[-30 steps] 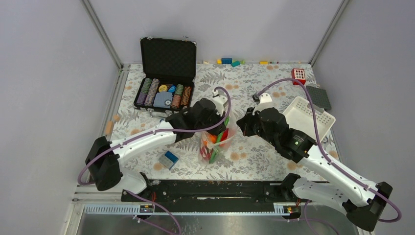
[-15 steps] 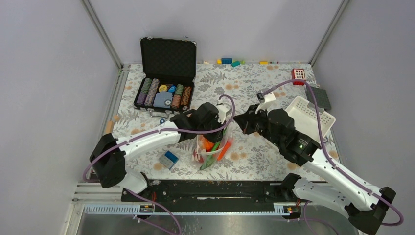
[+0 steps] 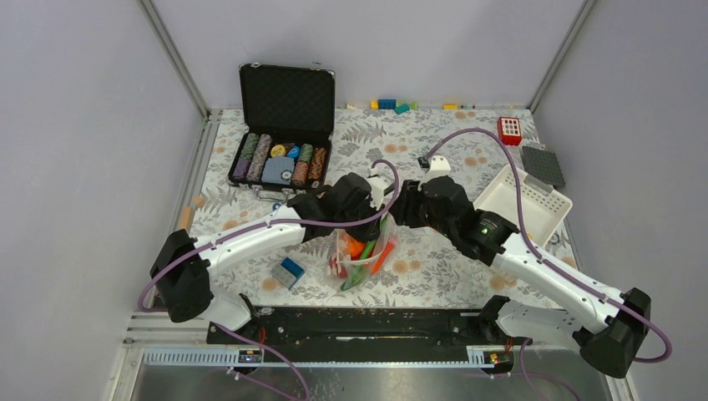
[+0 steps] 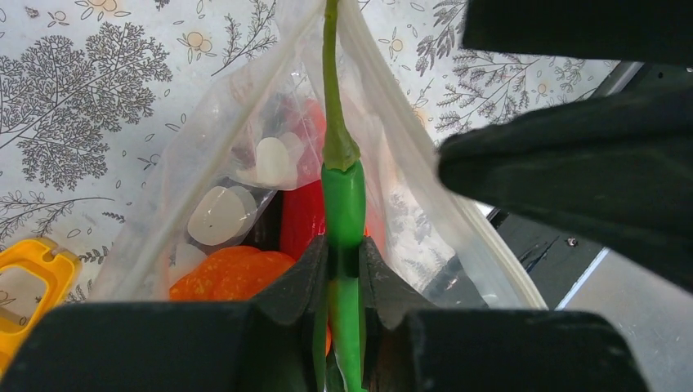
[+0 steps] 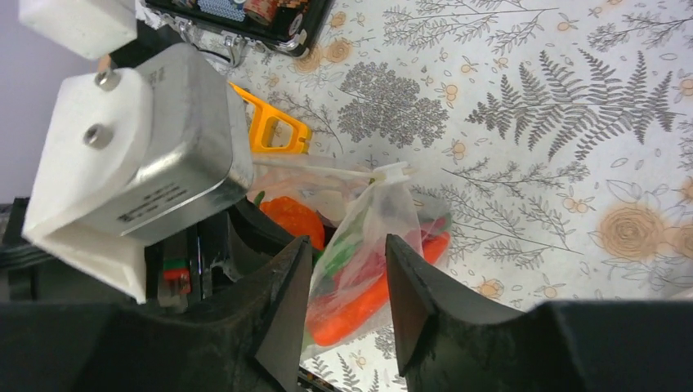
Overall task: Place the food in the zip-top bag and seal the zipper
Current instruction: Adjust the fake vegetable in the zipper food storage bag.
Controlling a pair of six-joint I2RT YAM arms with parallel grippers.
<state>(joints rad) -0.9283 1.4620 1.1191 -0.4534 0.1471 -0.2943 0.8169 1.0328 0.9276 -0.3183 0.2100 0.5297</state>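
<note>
The zip-top bag [image 3: 363,252] stands mid-table, its top open around my left gripper [image 3: 370,219]. In the left wrist view that gripper [image 4: 344,249] is shut inside the bag's mouth with a green pod [image 4: 344,204] pinched between its pads. Inside lie an orange pumpkin [image 4: 229,273] and a red chili [image 4: 301,216]. The zipper [image 4: 498,253] runs along the right rim. My right gripper [image 5: 347,241] hangs open just above the bag [image 5: 372,220], next to the left one [image 3: 402,209]. A carrot [image 5: 359,306] shows through the film.
An open poker-chip case [image 3: 282,159] sits at the back left and a white basket [image 3: 522,205] at the right. A blue block [image 3: 290,271] lies near the front, an orange-yellow clip [image 5: 270,126] beside the bag, and a red block [image 3: 509,129] and grey plate [image 3: 543,165] far right.
My right gripper opened, letting go of the bag, and shifted left toward the left gripper. The bag came down from hanging between both grippers and sagged wider.
</note>
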